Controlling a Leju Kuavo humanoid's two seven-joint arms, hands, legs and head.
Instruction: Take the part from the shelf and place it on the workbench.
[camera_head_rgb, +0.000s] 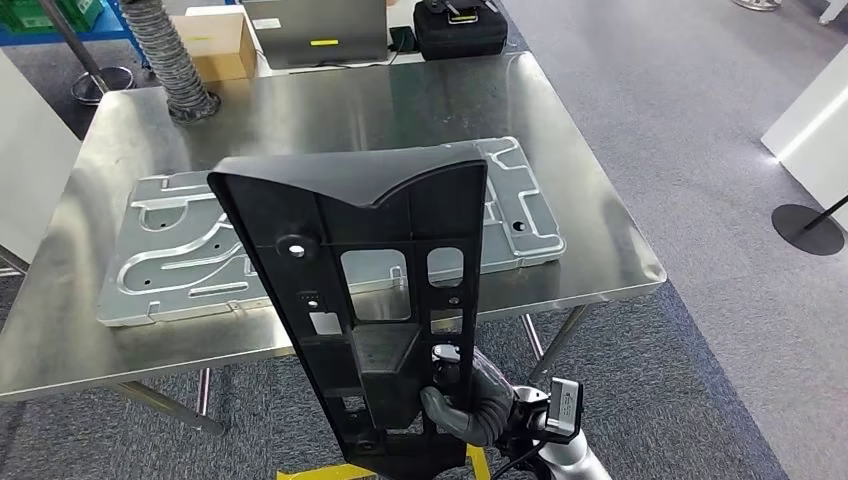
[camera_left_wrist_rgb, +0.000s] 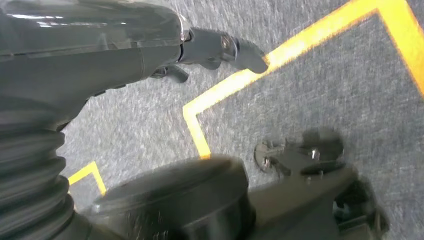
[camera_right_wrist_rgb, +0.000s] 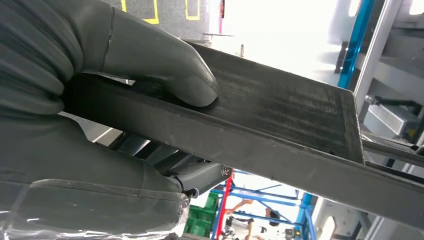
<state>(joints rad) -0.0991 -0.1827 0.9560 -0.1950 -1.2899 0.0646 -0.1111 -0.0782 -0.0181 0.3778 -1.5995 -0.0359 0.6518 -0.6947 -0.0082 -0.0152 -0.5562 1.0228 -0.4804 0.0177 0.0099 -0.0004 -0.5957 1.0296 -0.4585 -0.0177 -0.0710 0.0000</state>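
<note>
Head view has the right hand (camera_head_rgb: 470, 405) with its fingers (camera_head_rgb: 455, 412) wrapped round the bottom end of the black part (camera_head_rgb: 370, 290), held upright in front of the steel table (camera_head_rgb: 330, 105). Left hand (camera_left_wrist_rgb: 150, 50) hangs over carpet, fingers (camera_left_wrist_rgb: 245, 52) loose and holding nothing

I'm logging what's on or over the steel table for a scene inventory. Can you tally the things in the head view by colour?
Black: 2, the black part held by the right hand, and a black case at the table's far edge.
Silver or grey: 3, the metal plate, a laptop, a ribbed hose.
Brown: 1, a cardboard box.
Total: 6
</note>
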